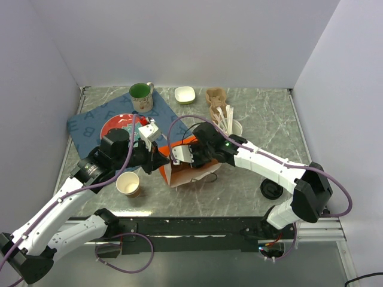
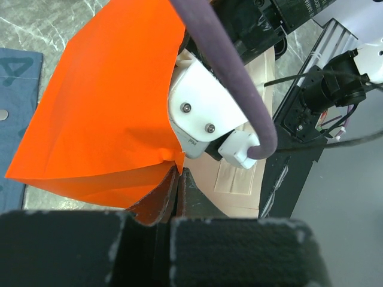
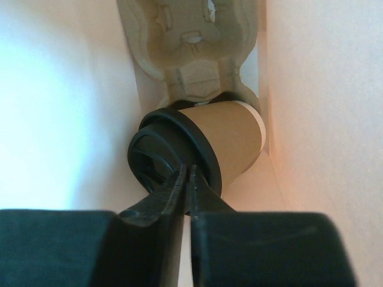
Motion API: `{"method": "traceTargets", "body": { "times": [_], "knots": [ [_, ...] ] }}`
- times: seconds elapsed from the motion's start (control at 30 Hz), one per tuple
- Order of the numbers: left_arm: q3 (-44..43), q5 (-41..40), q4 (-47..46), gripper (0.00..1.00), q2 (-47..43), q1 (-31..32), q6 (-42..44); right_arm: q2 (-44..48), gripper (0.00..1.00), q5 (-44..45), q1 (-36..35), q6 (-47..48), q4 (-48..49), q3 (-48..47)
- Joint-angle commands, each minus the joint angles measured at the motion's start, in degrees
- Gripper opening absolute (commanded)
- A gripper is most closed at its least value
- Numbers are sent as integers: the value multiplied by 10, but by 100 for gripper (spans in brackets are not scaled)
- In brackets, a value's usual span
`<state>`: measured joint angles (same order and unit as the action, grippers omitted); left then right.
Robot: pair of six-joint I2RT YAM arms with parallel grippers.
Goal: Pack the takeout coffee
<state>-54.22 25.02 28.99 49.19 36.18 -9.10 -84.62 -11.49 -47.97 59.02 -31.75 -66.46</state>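
Observation:
An orange paper bag (image 1: 187, 142) stands upright at the table's middle, its mouth facing up. My left gripper (image 2: 179, 173) is shut on the bag's (image 2: 102, 119) mouth edge. My right gripper (image 3: 187, 174) is inside the bag, shut above the black lid (image 3: 158, 152) of the takeout coffee (image 3: 230, 134). The brown cup lies tilted on its side deep in the bag, its side against a moulded cardboard carrier (image 3: 191, 48). The top view hides the cup and the right fingertips behind the right wrist (image 1: 206, 148).
A lidless tan cup (image 1: 128, 184) stands near the left arm. A loose black lid (image 1: 271, 189) lies at the front right. At the back are a green mug (image 1: 141, 95), red plate (image 1: 118, 127), blue cloth (image 1: 88, 122), white bowl (image 1: 185, 94), cardboard carrier (image 1: 216, 95) and a cup of stirrers (image 1: 230, 124).

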Motion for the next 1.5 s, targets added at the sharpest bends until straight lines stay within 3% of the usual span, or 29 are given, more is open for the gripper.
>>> {"method": "traceTargets", "body": {
  "times": [0.0, 0.2, 0.23, 0.27, 0.37, 0.43, 0.9, 1.13, 1.33, 1.47],
  "knots": [
    [-8, 2, 2, 1, -9, -1, 11, -9, 2, -14, 3, -1, -22, -25],
    [-9, 2, 7, 1, -11, -1, 12, -8, 2, -12, 3, -6, -27, -31],
    [-8, 4, 7, 1, -11, -1, 14, -8, 8, -5, 2, -8, -17, -28],
    [-8, 3, 8, 1, -11, -1, 15, -9, 23, -1, 3, -8, -14, -28],
    [-6, 4, 7, 1, -11, -1, 14, -11, 43, 8, 3, -8, -3, -32],
    [-5, 6, 5, 1, -14, -1, 12, -16, 50, 14, 3, -1, -1, -32],
    [-6, 9, -3, 1, -9, -1, 11, -11, 61, 16, 4, 7, -4, -46],
    [-9, 9, -3, 1, -4, -1, 13, -4, 50, 13, 8, 5, -15, -44],
    [-7, 10, -10, 1, -2, -1, 10, 1, 64, 9, 11, 4, -9, -39],
    [-4, 12, -12, 1, -2, -1, 8, 3, 65, 6, 12, 2, -9, -40]
  ]
}}
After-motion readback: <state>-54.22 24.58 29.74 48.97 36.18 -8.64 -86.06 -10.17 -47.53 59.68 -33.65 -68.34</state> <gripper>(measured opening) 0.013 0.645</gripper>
